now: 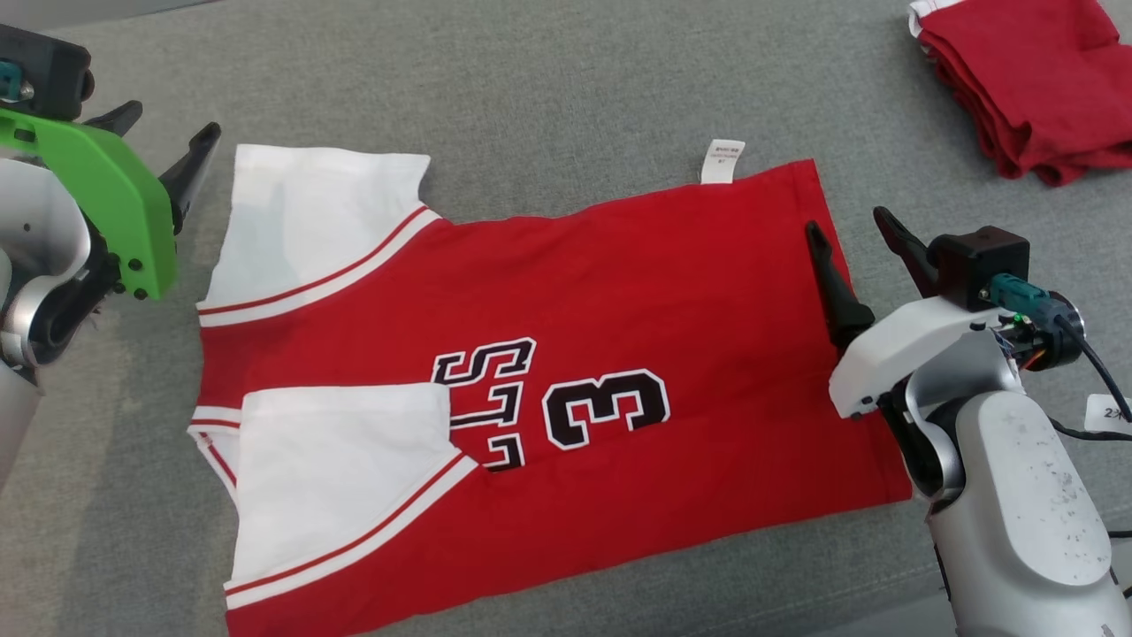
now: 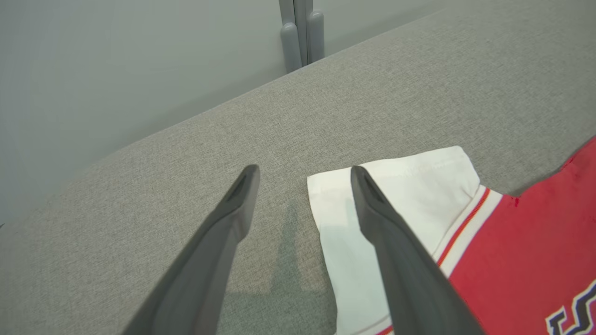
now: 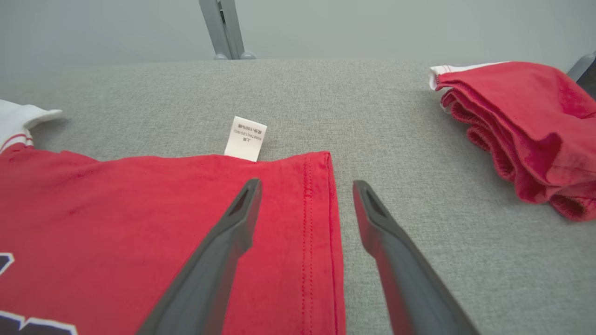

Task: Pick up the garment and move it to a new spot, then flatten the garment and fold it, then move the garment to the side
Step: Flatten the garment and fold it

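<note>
Our left gripper [image 1: 172, 124] stands wide open and empty. One finger is over the bare grey cover [image 1: 531, 88], and the other is over the corner of a white sleeve [image 2: 409, 186]. Just beyond its tips the jersey [image 1: 619, 292] lies spread flat, red with a black number 3. The nearer white sleeve is turned in over its body and covers part of the lettering. A small white label [image 1: 722, 161] sticks out from the far edge.

Our right gripper [image 3: 306, 184] is also spread wide and holds nothing. The stitched hem runs between its fingers, one finger over red cloth and the other over grey cover. Neither tip touches anything. Off beyond its outer finger, well apart, sits a pile of folded red clothes [image 1: 1035, 80].
</note>
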{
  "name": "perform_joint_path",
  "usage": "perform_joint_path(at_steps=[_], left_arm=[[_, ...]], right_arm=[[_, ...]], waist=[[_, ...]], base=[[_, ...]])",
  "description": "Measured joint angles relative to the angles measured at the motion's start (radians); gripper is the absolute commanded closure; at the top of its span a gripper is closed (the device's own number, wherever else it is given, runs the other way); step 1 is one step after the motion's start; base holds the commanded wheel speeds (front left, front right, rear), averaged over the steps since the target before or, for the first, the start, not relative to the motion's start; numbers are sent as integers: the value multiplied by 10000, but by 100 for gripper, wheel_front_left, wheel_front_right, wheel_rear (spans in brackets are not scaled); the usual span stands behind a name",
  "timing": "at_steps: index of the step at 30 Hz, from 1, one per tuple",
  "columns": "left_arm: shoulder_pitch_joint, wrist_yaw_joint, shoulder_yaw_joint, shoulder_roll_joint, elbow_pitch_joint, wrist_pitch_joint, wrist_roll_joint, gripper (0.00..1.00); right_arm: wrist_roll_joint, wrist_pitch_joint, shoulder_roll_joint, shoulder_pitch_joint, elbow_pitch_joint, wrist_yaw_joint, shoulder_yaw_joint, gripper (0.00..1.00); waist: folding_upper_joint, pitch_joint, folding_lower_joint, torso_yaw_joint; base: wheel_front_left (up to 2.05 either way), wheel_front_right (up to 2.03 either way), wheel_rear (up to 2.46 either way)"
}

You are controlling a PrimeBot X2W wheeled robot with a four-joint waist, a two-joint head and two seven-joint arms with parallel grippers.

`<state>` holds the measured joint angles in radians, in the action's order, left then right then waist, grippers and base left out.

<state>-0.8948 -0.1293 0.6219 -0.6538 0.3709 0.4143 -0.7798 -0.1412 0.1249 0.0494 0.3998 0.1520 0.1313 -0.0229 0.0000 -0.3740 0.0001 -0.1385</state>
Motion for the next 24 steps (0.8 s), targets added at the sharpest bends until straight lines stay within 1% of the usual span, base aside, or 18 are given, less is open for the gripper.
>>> perform_joint_path(at_steps=[5,9,13,18,19,20,21,22,23,24], left_arm=[[-506,-2,706,-257,568,38,-378,0],[-675,-15,1106,-286,955,0,-690,0],[-941,-17,1369,-307,1269,71,-895,0],[-1196,-19,1685,-376,1323,221,-1183,0],[-1222,-19,1758,-389,1292,236,-1214,7],[-1243,-19,1831,-401,1262,244,-1246,56],[-1267,-19,1918,-422,1220,249,-1287,68],[-1289,-19,2000,-435,1187,265,-1356,91],[-1312,-19,2082,-451,1154,307,-1411,100],[-1324,-19,2148,-458,1131,313,-1432,100]], right_arm=[[-58,-213,-4,399,209,0,-255,0],[-73,-380,0,531,353,0,-280,0],[-71,-464,0,559,468,0,-272,0],[-59,-545,0,650,502,0,-203,0],[-58,-548,0,662,500,0,-188,0],[-48,-548,0,674,500,2,-176,0],[-35,-548,-2,697,502,2,-163,0],[-23,-546,-2,728,506,0,-148,0],[6,-546,-2,763,508,0,-134,0],[17,-537,-2,798,510,2,-123,0]], waist=[[0,-725,0,-385],[0,-1139,1,-679],[0,-1421,1,-886],[0,-1552,1,-965],[1,-1549,0,-946],[0,-1544,0,-927],[0,-1536,1,-904],[0,-1524,1,-882],[0,-1506,0,-858],[0,-1488,1,-839]], base=[[0,0,0],[0,0,0],[0,0,0],[0,0,0],[0,0,0],[0,0,0],[0,0,0],[0,0,0],[0,0,0],[0,0,0]])
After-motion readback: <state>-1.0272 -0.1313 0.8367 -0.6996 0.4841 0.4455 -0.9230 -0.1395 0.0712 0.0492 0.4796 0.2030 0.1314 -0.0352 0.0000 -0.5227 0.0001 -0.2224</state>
